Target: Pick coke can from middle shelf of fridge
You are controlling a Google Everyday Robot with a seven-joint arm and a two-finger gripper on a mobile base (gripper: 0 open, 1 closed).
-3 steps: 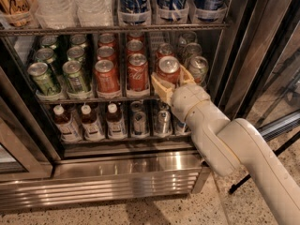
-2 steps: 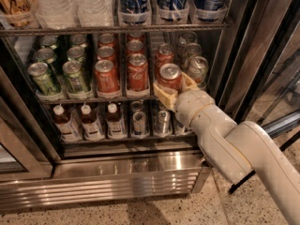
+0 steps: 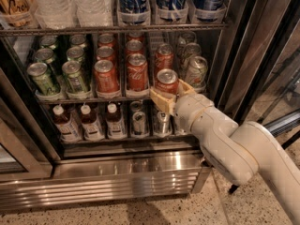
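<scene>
The fridge (image 3: 117, 182) stands open with its ribbed steel base grille at the bottom. The middle shelf (image 3: 93, 99) is a wire rack with lanes of soda cans. My gripper (image 3: 171, 93) sits at the front edge of this shelf, right of centre. Its tan fingers (image 3: 159, 100) are shut on a red coke can (image 3: 166, 81) with a silver top. The can stands upright, just in front of its lane. More red cans (image 3: 107, 76) stand in the lanes to the left, and one (image 3: 164, 56) remains behind the held can.
Green cans (image 3: 44, 78) fill the left lanes and silver-white cans (image 3: 196, 71) the right lane, close to my gripper. Small brown bottles (image 3: 89, 121) stand below, large bottles (image 3: 133, 1) above. The dark door frame (image 3: 243, 55) is at the right.
My gripper has drawn the coke can forward and slightly down, out of its lane toward the shelf's front edge. The arm has pulled back with it.
</scene>
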